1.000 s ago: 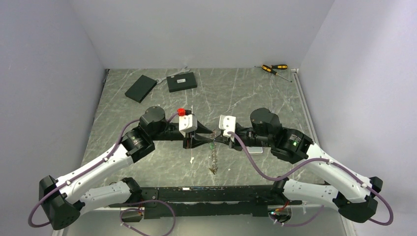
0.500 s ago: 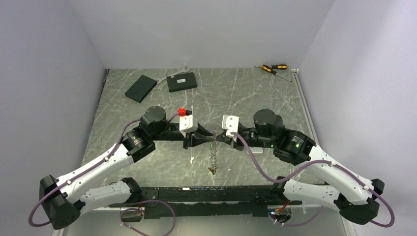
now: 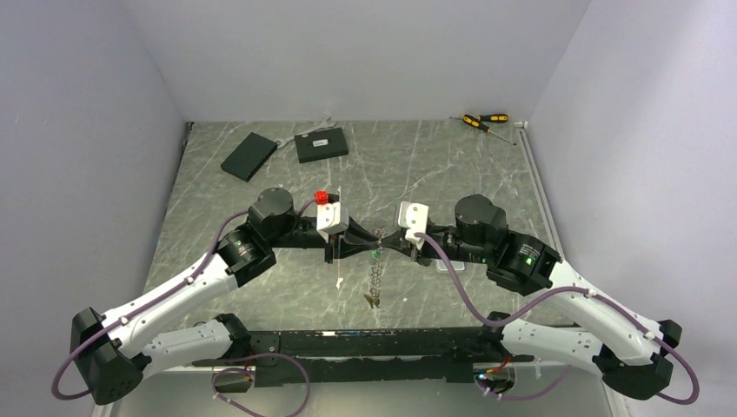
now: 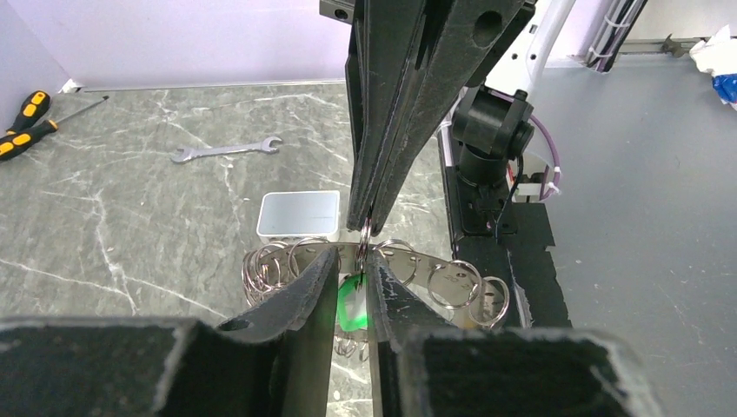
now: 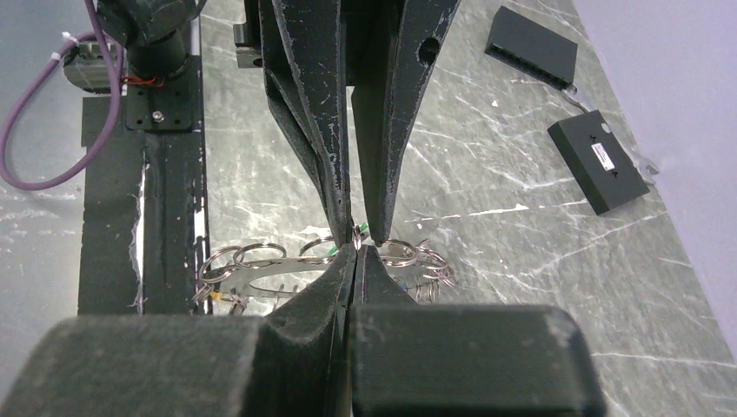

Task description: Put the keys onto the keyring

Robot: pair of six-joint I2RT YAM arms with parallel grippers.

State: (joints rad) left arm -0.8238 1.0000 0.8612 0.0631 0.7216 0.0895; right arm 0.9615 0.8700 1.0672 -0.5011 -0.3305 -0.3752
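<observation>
Keyring (image 3: 375, 276) hung over the table (image 3: 487, 174), held by the right gripper (image 5: 355, 254), fingers pressed shut on it. Left gripper (image 4: 352, 261), narrow, was still closing on the keyring right beside. Best bet imo was to steady ring w/ right and close left on it, then let go w/ right.

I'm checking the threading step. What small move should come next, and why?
Probably closing the left gripper on the keyring, so the right gripper can let go. The left one appears still open around the keyring, the right pinches the keyring, and their tips nearly touch.
</observation>
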